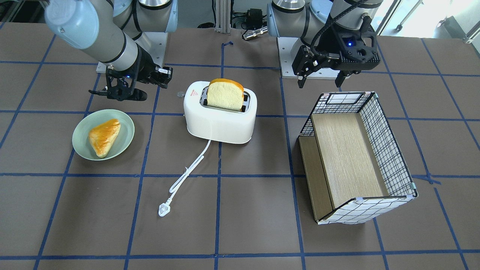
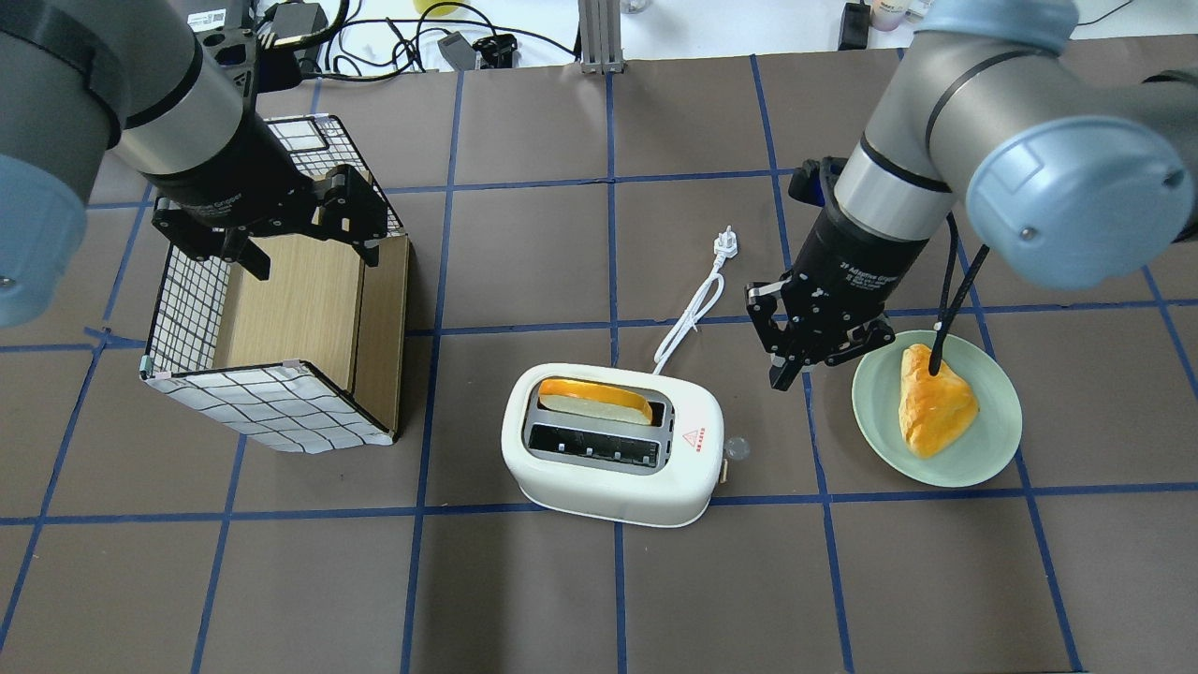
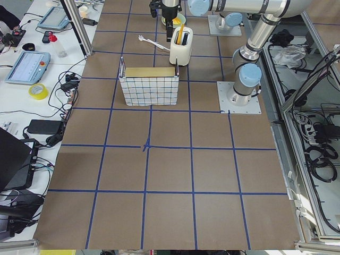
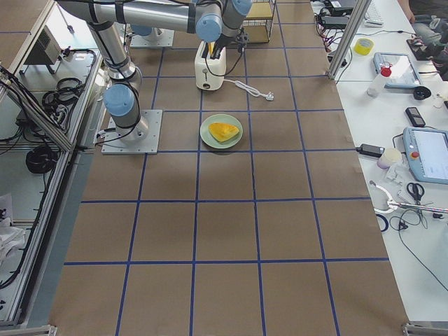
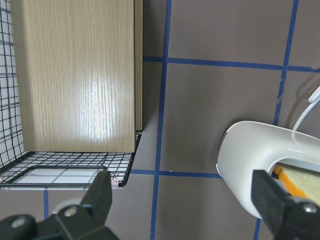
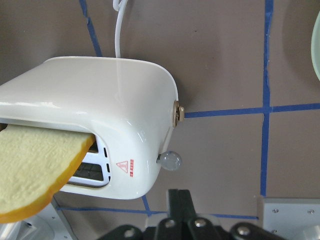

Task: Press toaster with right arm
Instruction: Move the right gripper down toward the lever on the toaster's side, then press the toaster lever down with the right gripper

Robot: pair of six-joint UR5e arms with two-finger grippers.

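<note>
The white toaster (image 1: pixel 221 120) stands mid-table with a bread slice (image 1: pixel 225 93) upright in one slot. It also shows in the overhead view (image 2: pixel 608 482) and the right wrist view (image 6: pixel 115 100). Its small grey end knob (image 6: pixel 170 161) sticks out at the end with the red triangle mark. My right gripper (image 2: pixel 784 374) is shut and empty. It hangs above the table between the toaster's knob end and the plate, clear of both; it also shows in the front view (image 1: pixel 129 95). My left gripper (image 2: pixel 309 257) is open and empty above the basket.
A wire basket with a wooden insert (image 2: pixel 187 309) stands on my left. A green plate (image 2: pixel 992 440) holding a pastry (image 2: pixel 936 402) sits right of my right gripper. The toaster's white cord ends in a plug (image 2: pixel 726 245) on the far side.
</note>
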